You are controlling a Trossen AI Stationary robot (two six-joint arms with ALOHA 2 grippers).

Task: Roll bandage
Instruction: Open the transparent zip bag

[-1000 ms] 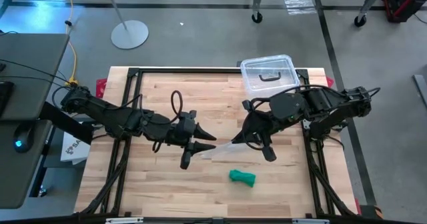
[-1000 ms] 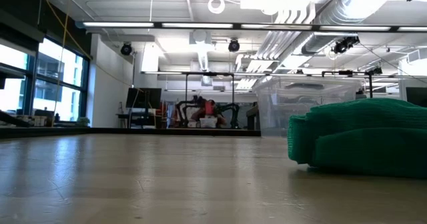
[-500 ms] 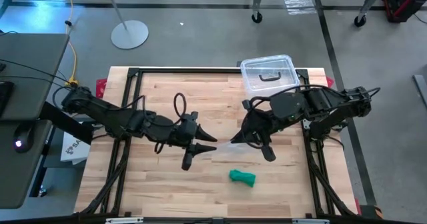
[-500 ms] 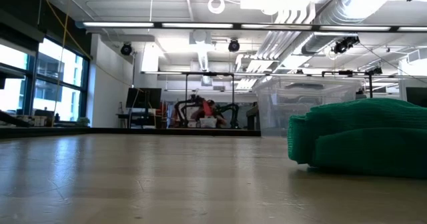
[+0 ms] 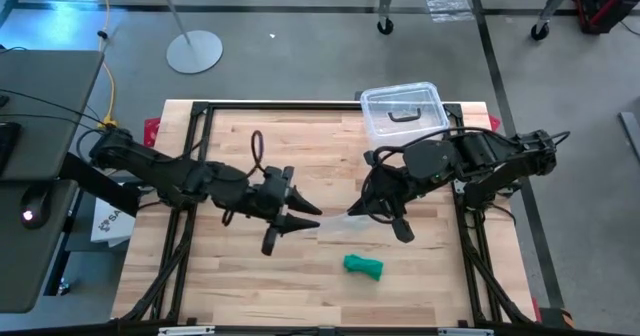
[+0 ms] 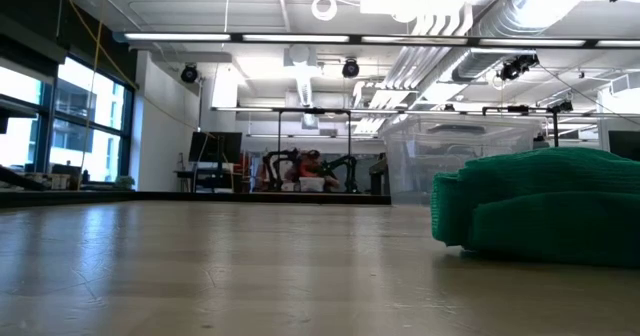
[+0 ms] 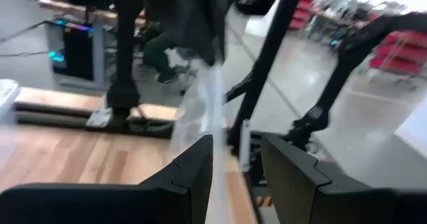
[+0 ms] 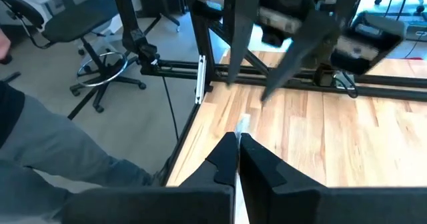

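Note:
The green bandage (image 5: 363, 266) lies as a small loose roll on the wooden table, near its front edge; the low view shows the bandage (image 6: 540, 211) close up at the right. No gripper touches it. Both grippers hover above the table's middle, facing each other, with a clear plastic bag (image 5: 335, 223) between them. My right gripper (image 5: 352, 213) is shut on the bag. My left gripper (image 5: 308, 217) is open, and the bag's sheet (image 7: 208, 111) runs between its fingers. My left gripper has the bag's sheet (image 7: 215, 184) lying along the inner side of one finger (image 7: 193, 171), with a gap to the other finger; I cannot tell whether it touches. My right gripper pinches a thin edge of the clear bag (image 8: 240, 124) between its two fingertips, coming from the table's right, slanting down. The bag is lifted clear of the table and stretches toward the left gripper.
A clear plastic box (image 5: 403, 111) with a black handle stands at the table's far right, also visible behind the bandage (image 6: 450, 161). Bare wood lies to the left and along the near edge. The black frame rails (image 5: 200, 116) border the table.
My left gripper has turned slightly at the wrist, hardly shifting its place. The bag stays between the two grippers and the bandage has not moved.

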